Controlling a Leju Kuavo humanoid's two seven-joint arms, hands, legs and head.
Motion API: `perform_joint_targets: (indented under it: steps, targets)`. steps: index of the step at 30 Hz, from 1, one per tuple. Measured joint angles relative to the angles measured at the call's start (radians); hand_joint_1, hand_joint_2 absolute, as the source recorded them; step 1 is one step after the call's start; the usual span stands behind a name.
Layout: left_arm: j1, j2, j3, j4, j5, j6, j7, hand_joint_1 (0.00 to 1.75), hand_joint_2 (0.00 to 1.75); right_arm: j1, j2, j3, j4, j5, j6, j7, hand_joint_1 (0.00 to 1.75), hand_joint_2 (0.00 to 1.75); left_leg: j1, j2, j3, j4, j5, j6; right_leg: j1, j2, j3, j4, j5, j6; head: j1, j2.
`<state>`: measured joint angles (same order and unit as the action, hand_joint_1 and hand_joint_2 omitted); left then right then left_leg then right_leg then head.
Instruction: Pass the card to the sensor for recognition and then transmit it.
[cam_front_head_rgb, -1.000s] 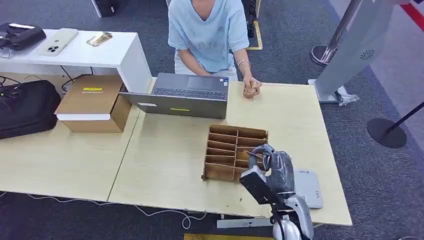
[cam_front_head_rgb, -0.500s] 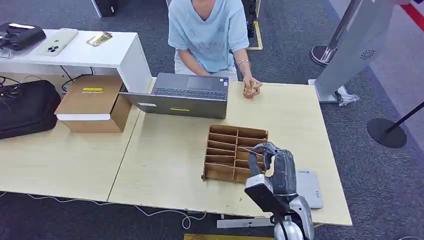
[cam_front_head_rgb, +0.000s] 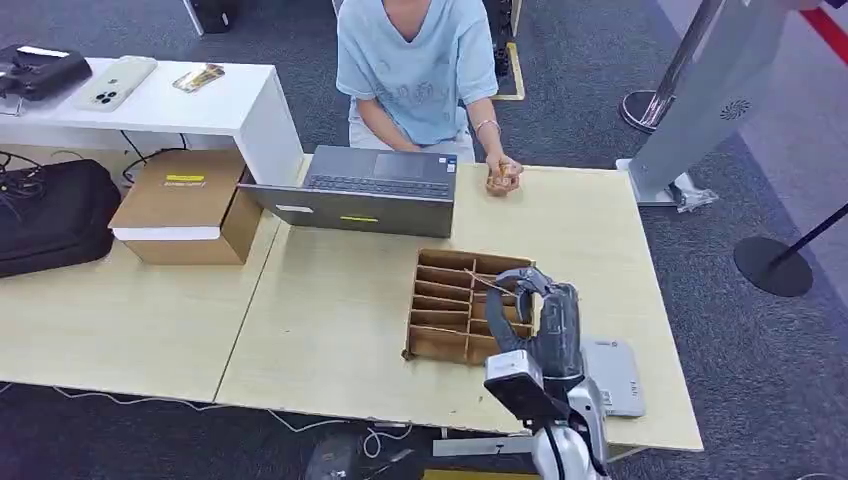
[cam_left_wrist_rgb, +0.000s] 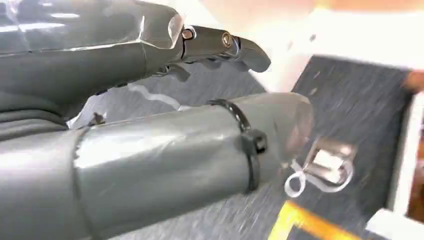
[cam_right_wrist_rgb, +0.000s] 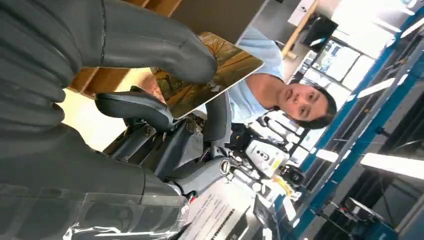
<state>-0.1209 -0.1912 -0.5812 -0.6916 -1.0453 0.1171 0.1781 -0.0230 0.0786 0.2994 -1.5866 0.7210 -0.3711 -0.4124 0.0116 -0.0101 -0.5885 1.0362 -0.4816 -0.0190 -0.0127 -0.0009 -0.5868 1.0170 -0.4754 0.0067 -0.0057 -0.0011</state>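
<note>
Step in hand, as I read it: card was out of the divider box and due to go over the sensor pad. To do it well, lift clear of the slot walls, keep the pinch steady, swing to the pad, and present the card face flat and low over it. Hold there briefly before handing on to the person. Risk: the card was held near one end, so a quick wrist turn could have let it pivot or slip.

Right robot hand (cam_front_head_rgb: 530, 305) was clamped on the card (cam_right_wrist_rgb: 207, 75). In the right wrist view the thumb pressed on the printed face while a dark finger (cam_right_wrist_rgb: 135, 107) backed it from beneath, so it was a pinch with the other fingers loosely curled. The card stuck out past the thumb, tilted, and touched nothing else that I could see.

Relative to the divider box (cam_front_head_rgb: 445, 305): the hand and card sat above its compartments on the side nearest the sensor pad (cam_front_head_rgb: 612, 375). The pad lay flat on the tabletop (cam_front_head_rgb: 330, 310), just beside the box.

Left robot hand (cam_left_wrist_rgb: 150, 110) was empty, fingers held apart over grey floor.
</note>
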Motion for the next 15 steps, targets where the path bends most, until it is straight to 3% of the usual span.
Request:
perform_joint_targets:
  steps: [2,3,4,6,7,10,15]
  targets:
    - [-0.006,0.010,-0.045,-0.004,0.034,-0.010,0.016,0.00,0.00,-0.017,-0.001,0.006,0.000,0.010,-0.003,-0.005,1.75,1.75,0.000,0.000,0.000,0.000,0.000,0.000,0.000,0.000,0.000,0.000,0.000,0.000,0.000,0.000]
    - [-0.008,0.016,-0.049,0.010,0.101,-0.057,0.047,0.00,0.00,-0.024,-0.001,0.010,-0.001,0.018,0.005,-0.009,1.75,1.75,0.000,0.000,0.000,-0.001,0.000,0.000,0.000,0.000,0.000,0.000,-0.001,0.000,0.001,0.000]
    - [-0.013,0.021,-0.046,0.073,0.178,-0.088,0.037,0.00,0.00,-0.026,-0.001,0.015,-0.009,0.032,0.019,-0.009,1.75,1.75,0.000,0.000,0.001,-0.001,0.000,0.000,0.000,0.000,0.001,0.000,-0.001,0.000,0.001,0.000]
    - [0.008,0.031,-0.032,0.198,0.249,-0.076,-0.046,0.00,0.00,-0.028,-0.002,0.021,-0.032,0.048,0.037,-0.008,1.75,1.75,0.000,0.004,0.001,-0.001,-0.002,-0.002,0.000,0.004,0.000,0.000,-0.002,0.000,0.002,0.000]
    - [0.026,0.039,-0.030,0.239,0.255,-0.072,-0.075,0.00,0.00,-0.031,-0.002,0.024,-0.039,0.051,0.040,-0.008,1.75,1.75,0.000,0.006,0.001,-0.001,-0.002,-0.002,0.000,0.006,-0.002,0.000,-0.002,0.000,0.001,0.000]
    - [0.036,0.054,-0.019,0.337,0.263,-0.074,-0.072,0.00,0.00,-0.046,-0.006,0.032,-0.045,0.054,0.044,-0.010,1.75,1.75,0.000,0.003,-0.001,-0.001,-0.002,-0.002,0.000,0.003,-0.003,0.000,-0.003,-0.001,0.001,0.000]
    - [0.029,0.048,-0.011,0.406,0.263,-0.084,-0.067,0.00,0.00,-0.064,-0.010,0.047,-0.050,0.049,0.044,-0.014,1.75,1.75,0.000,0.004,0.000,-0.002,-0.002,-0.002,0.000,0.004,-0.002,0.000,-0.002,-0.001,0.002,0.000]
